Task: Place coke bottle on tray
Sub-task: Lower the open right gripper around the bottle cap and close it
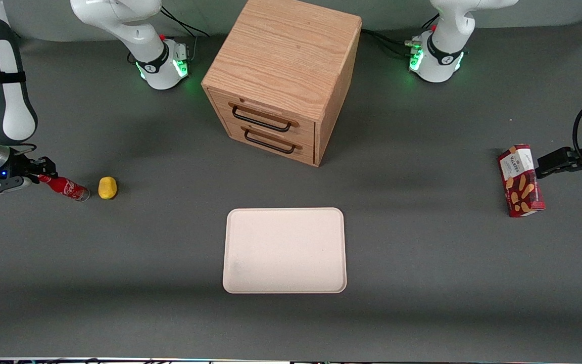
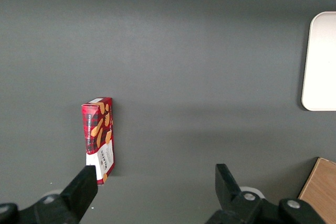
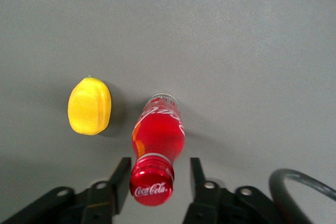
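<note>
In the front view, the coke bottle (image 1: 66,187) stood upright on the grey tabletop (image 1: 422,253) at the working arm's end, with its red cap at the gripper (image 1: 38,174). The gripper was at the cap end of the bottle, well above the tabletop. A small yellow object (image 1: 107,187) lay just beside the base of the bottle, apart from it. The tray (image 1: 285,250) lay flat near the middle of the tabletop, nearer to the front camera than the wooden drawer cabinet (image 1: 283,76), and it was well apart from the bottle. A red biscuit box (image 1: 521,180) lay toward the parked arm's end of the tabletop. In the left wrist view, the biscuit box (image 2: 98,137) lay on the grey surface, and one rounded edge of the tray (image 2: 320,61) and a corner of the cabinet (image 2: 321,192) were visible. In the right wrist view, the gripper (image 3: 157,179) was open, with one black finger (image 3: 121,177) on each side of the bottle neck and a small gap between each finger and the bottle. The coke bottle (image 3: 158,140) showed its white lettering on the cap, and the yellow object (image 3: 90,105) lay beside it without touching.
</note>
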